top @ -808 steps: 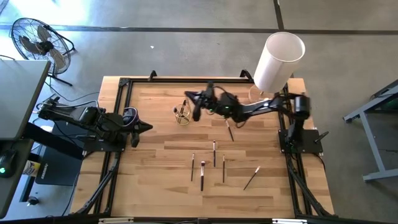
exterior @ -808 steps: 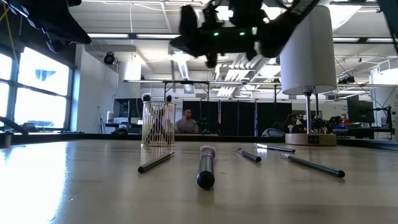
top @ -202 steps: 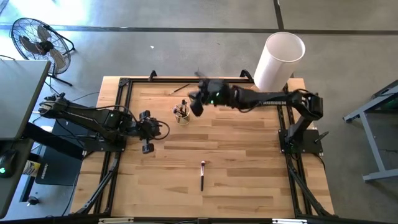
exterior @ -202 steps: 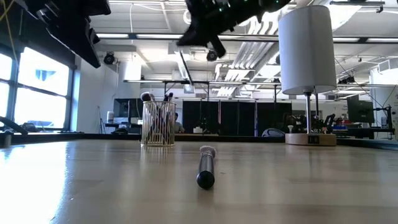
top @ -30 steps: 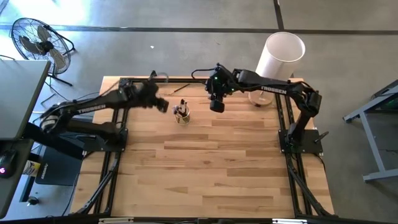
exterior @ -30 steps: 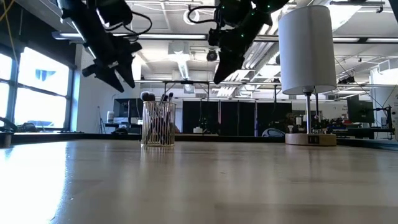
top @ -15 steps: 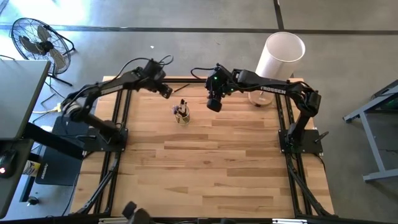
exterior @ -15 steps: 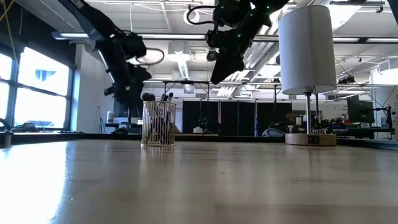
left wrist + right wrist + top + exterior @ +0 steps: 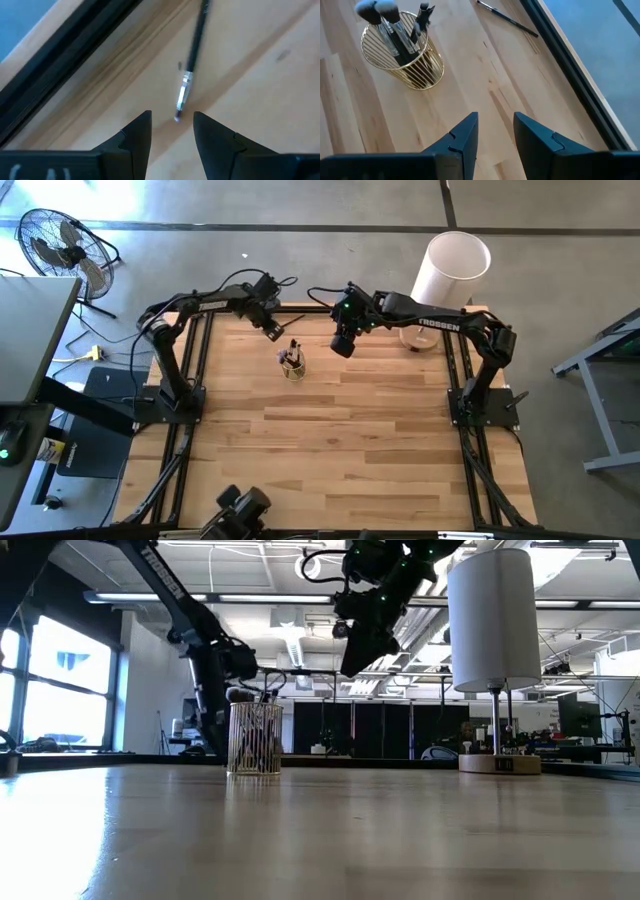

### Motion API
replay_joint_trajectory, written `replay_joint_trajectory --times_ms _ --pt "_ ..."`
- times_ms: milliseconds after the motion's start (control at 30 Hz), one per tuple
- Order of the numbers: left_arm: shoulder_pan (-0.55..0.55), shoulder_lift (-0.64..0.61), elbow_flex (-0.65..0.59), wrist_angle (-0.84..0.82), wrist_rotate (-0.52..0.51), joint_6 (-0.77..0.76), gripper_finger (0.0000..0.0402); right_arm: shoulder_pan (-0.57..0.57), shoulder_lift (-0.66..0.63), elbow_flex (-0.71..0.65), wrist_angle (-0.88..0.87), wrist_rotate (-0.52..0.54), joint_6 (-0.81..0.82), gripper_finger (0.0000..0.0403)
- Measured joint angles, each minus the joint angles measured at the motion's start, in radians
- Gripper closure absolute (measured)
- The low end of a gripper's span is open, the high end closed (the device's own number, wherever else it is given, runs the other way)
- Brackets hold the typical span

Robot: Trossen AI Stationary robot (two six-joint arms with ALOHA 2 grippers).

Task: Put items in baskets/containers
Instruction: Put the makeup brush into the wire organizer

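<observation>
A small round gold wire cup (image 9: 292, 367) (image 9: 402, 52) stands on the wooden table near its far edge and holds several brushes, bristles up. One thin loose brush (image 9: 189, 75) (image 9: 507, 19), dark-handled with a metal ferrule, lies flat on the table by the far frame rail. My left gripper (image 9: 172, 125) (image 9: 272, 331) is open just over it, with the brush's tip (image 9: 177, 117) between the fingertips and apart from them. My right gripper (image 9: 495, 127) (image 9: 341, 348) hangs open in the air to the right of the cup, holding nothing.
A tall white cylinder (image 9: 448, 275) stands on a round base at the far right corner. A black frame rail (image 9: 75, 55) runs along the far edge right beside the loose brush. A dark object (image 9: 240, 510) shows at the near edge.
My left gripper has swung from beside the cup toward the table's far edge and a little to the right, ending over the loose brush. My right gripper has moved right, away from the cup, and come lower.
</observation>
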Motion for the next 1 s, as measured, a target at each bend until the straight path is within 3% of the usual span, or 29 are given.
replay_joint_trajectory --times_ms 200,567,700,867,1000 --pt "0.0 0.083 0.035 -0.003 -0.007 0.056 0.026 0.0 0.0 0.0 0.0 0.0 0.041 0.0284" --pt "-0.003 0.106 0.041 -0.045 -0.007 0.119 0.0264 0.0 0.0 0.0 0.0 0.019 0.04 0.0284" --pt "-0.005 0.108 0.041 -0.091 -0.044 0.135 0.03 0.0 0.0 0.0 0.001 0.035 0.039 0.0284" --pt "-0.01 0.108 0.037 -0.097 0.006 0.15 0.0382 0.0 0.0 0.0 0.001 0.063 0.038 0.0284" --pt "-0.011 0.108 0.036 -0.095 0.007 0.159 0.0396 0.001 0.0 0.0 0.001 0.061 0.038 0.0284"
